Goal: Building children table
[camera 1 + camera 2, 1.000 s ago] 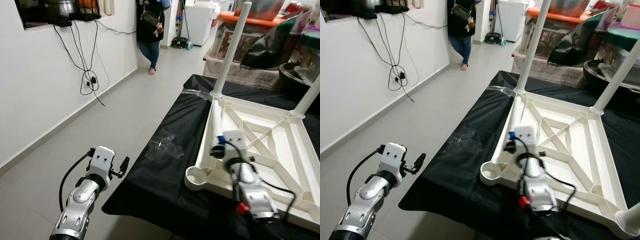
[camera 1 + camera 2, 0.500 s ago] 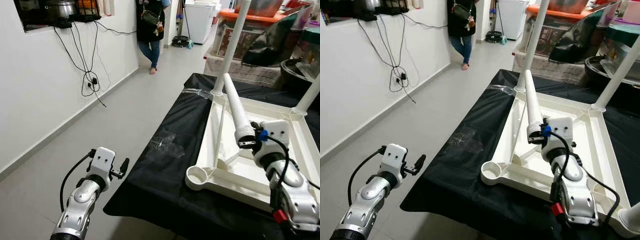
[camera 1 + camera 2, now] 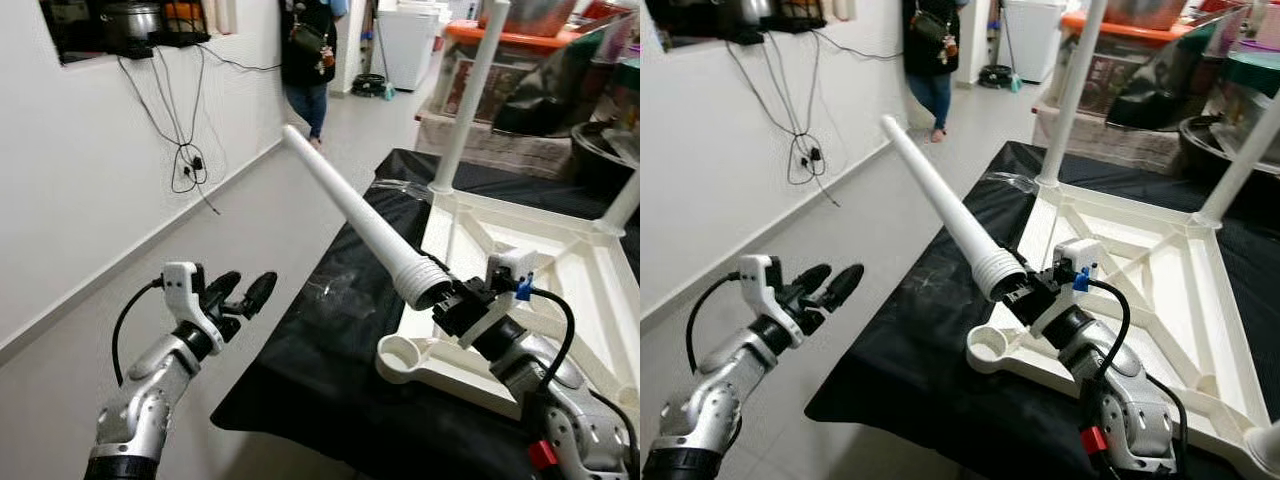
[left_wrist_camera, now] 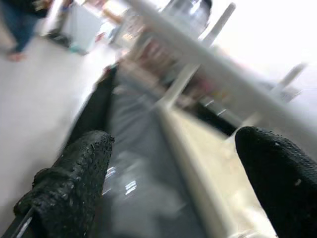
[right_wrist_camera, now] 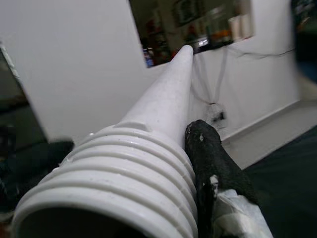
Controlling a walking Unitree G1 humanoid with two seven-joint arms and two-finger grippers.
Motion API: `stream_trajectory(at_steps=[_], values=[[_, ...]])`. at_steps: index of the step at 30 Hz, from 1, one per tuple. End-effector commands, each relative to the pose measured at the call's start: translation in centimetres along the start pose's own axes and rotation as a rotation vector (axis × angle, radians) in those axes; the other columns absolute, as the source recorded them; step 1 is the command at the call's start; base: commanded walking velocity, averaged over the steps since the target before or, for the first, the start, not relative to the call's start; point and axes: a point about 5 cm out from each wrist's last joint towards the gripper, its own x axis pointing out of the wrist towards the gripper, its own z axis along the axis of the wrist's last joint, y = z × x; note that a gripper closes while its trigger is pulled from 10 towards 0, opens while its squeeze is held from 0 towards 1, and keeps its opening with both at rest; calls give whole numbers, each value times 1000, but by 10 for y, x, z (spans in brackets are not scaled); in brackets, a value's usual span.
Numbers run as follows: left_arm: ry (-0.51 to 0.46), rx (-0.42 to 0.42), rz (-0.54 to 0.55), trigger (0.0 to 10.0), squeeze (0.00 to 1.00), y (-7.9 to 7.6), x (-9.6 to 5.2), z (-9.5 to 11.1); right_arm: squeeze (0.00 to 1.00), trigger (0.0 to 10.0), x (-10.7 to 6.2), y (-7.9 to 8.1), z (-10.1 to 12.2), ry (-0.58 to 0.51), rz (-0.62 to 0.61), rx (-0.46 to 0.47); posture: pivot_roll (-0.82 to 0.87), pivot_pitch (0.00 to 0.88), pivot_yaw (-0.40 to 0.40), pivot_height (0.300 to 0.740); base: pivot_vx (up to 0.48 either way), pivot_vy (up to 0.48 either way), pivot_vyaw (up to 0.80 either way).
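An upturned white table top (image 3: 434,228) lies on a black cloth (image 3: 320,340), with two white legs (image 3: 465,100) (image 3: 625,200) standing upright at its far corners. My right gripper (image 3: 455,300) is shut on the ribbed end of a third white leg (image 3: 350,215), which slants up and out to the left past the table's edge. Its threads (image 5: 129,173) show close beside one black finger (image 5: 213,163). An empty round socket (image 3: 403,357) sits at the near left corner, just below that end. My left gripper (image 3: 245,292) hangs open over the floor, left of the table, fingers (image 4: 69,188) spread.
A person (image 3: 310,50) stands at the far end of the grey floor. Cables (image 3: 185,140) hang down the white wall on the left. Boxes, bags and a bin (image 3: 540,70) crowd behind the table. Open floor lies between the wall and the table.
My right gripper has swung the loose leg from pointing away over the table top to slanting up-left past its edge. My left gripper has risen and turned.
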Motion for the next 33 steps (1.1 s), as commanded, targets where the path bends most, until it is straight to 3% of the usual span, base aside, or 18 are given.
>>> stream_trajectory(at_steps=[1,4,8,12,16,21,33], values=[[-37,-100,-67,10000,0,-7,-1,6,0,0,-2,-2,-2,-16,18,65,66,0,-70,740,0,0,0],[-105,-203,-122,10000,0,-9,-2,20,0,0,-5,-1,-10,-7,53,145,69,0,-71,740,0,0,0],[-122,-237,-133,10000,0,-7,-3,26,0,0,-8,-3,-15,6,52,163,71,0,-73,740,0,0,0],[-176,-320,-142,10000,0,-1,-7,38,0,0,-16,3,-16,-14,139,294,66,0,-73,740,0,0,0],[-191,-349,-133,10000,0,2,-7,39,0,0,-18,4,-15,-23,162,331,63,0,-74,740,0,0,0],[-229,-437,-149,10000,0,3,-5,43,0,0,-26,18,-19,18,282,420,50,0,-77,740,0,0,0],[-187,-502,-176,10000,0,1,-1,35,0,0,-28,37,-27,88,409,497,33,0,-75,740,0,0,0]])
